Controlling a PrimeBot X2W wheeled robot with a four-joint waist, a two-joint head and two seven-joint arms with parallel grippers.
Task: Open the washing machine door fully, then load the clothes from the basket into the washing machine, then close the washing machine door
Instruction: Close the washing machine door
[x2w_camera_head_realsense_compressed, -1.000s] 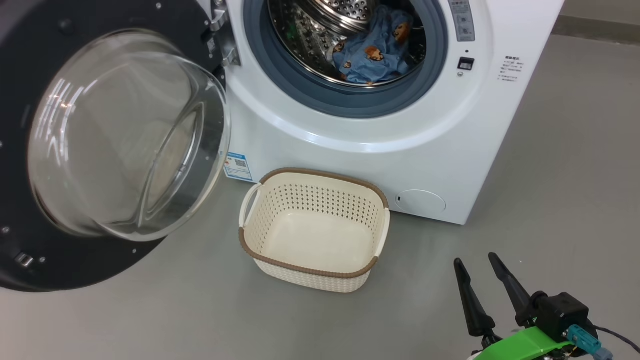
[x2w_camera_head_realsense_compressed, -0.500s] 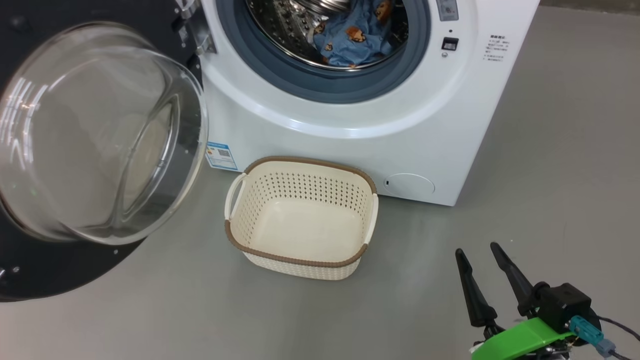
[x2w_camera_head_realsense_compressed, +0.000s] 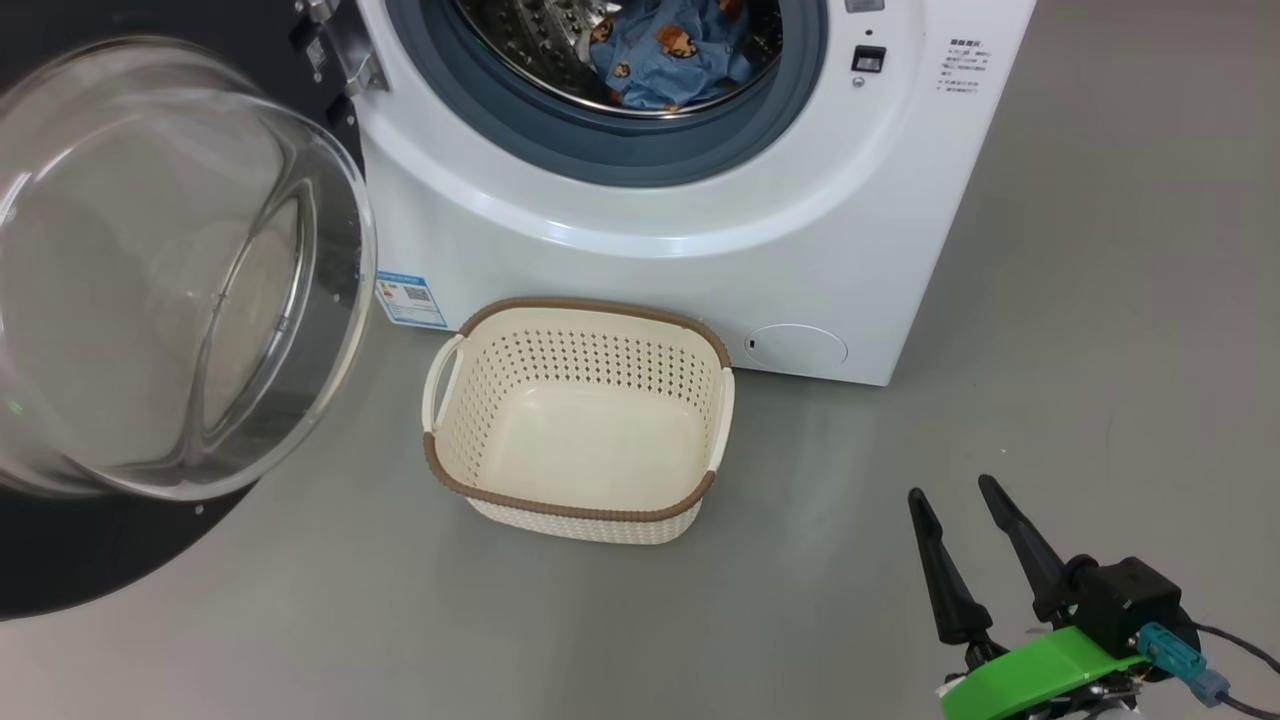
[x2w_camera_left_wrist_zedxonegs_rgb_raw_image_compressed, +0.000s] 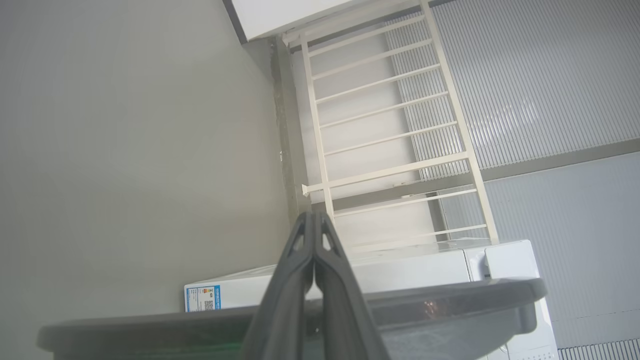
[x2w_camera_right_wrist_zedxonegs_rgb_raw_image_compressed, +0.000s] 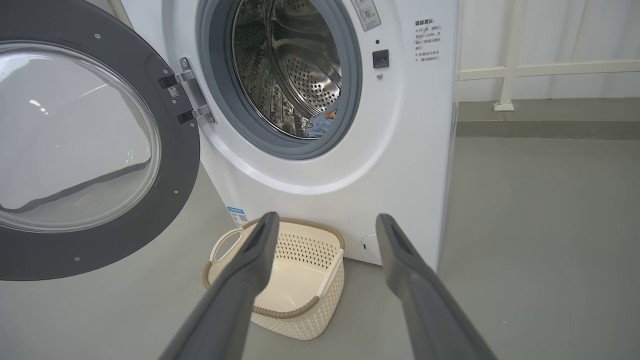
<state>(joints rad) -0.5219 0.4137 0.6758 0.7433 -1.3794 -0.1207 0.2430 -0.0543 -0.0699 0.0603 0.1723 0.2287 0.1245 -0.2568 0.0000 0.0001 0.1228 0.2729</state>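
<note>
Camera shifted, basket and clothes unmoved; clothes (x2w_camera_head_realsense_compressed: 665, 50) in washing machine (x2w_camera_head_realsense_compressed: 650, 270), washing machine door (x2w_camera_head_realsense_compressed: 150, 300) swung further out; right gripper (x2w_camera_head_realsense_compressed: 950, 487) wide, left gripper (x2w_camera_left_wrist_zedxonegs_rgb_raw_image_compressed: 314, 216) closed

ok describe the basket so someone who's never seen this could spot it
Find the white front-loading washing machine with its round glass door swung open. On the grey floor just in front of it sits a small cream perforated basket. Brown woven-look rim, white side handles, empty.

A bare laundry test room, it seems: the washing machine (x2w_camera_head_realsense_compressed: 650, 260) stands on a smooth grey floor (x2w_camera_head_realsense_compressed: 1100, 350), near ribbed grey wall panels (x2w_camera_left_wrist_zedxonegs_rgb_raw_image_compressed: 550, 75) and a white railing (x2w_camera_left_wrist_zedxonegs_rgb_raw_image_compressed: 390, 172).
</note>
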